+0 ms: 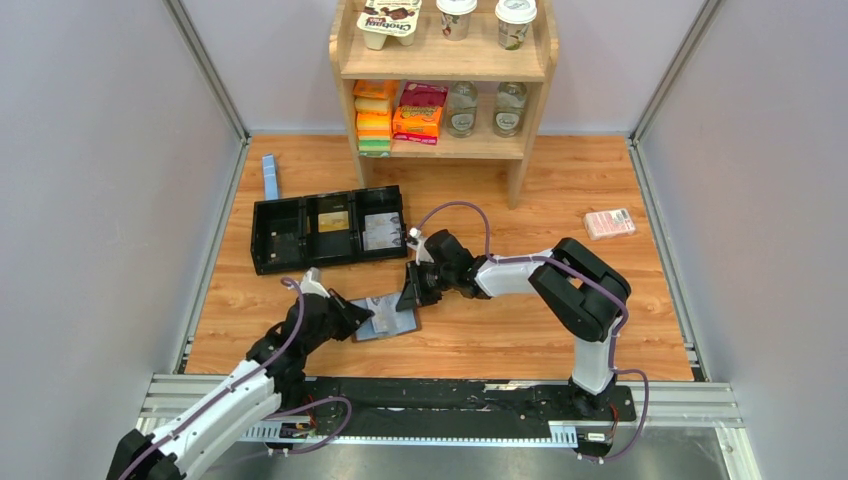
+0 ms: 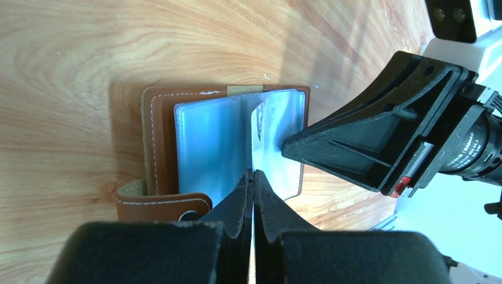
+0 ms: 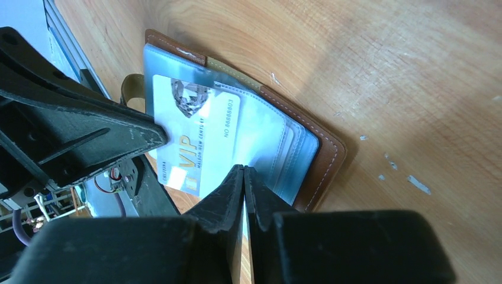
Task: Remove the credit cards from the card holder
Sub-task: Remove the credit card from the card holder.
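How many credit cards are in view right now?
At least 4: a gold card in the black tray's middle compartment, at least two silvery cards in its right compartment, and a VIP card at the card holder. Others may hide in its sleeves.

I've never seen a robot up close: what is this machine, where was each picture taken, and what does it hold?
These are two robot arms bolted at the near edge of a wooden table, each ending in a two-finger gripper. The wide picture comes from a fixed camera above and behind them; the other two come from cameras on the wrists, looking along each arm's own black fingers. Between the arms lies a small brown leather card holder, open, showing clear grey-blue pockets. The left gripper is shut and seems to pinch a pale silvery card marked VIP. The right gripper is shut, its tips at the pockets; whether it grips one I cannot tell. Further back: a long black compartmented tray, a narrow blue strip, a pink-red packet, a wooden shelf.
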`<state>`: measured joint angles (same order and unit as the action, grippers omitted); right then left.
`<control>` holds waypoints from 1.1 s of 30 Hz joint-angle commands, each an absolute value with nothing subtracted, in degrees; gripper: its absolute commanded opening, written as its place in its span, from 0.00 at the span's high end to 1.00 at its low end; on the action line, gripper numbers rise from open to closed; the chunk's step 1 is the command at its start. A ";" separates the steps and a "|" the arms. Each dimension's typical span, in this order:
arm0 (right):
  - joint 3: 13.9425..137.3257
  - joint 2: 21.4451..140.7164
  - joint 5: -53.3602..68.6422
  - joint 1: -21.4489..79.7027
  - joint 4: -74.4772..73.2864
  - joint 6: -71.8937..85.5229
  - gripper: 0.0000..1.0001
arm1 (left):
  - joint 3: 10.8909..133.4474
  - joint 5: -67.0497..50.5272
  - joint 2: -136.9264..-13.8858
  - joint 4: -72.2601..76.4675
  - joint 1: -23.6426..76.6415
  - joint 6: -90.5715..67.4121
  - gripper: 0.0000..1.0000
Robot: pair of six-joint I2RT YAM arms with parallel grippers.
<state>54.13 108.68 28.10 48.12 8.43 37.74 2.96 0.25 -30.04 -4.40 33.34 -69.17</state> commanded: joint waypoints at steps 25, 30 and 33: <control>57.30 87.55 22.85 46.85 -5.88 18.74 0.42 | 34.61 -8.43 -37.96 -28.12 33.40 -28.31 1.00; 59.24 81.40 28.73 46.67 -10.36 9.07 0.31 | 39.72 -17.64 -39.64 -28.12 33.40 -18.65 1.00; 59.50 78.23 31.63 46.76 -11.25 5.63 0.27 | 42.53 -23.98 -41.22 -28.21 33.40 -13.03 1.00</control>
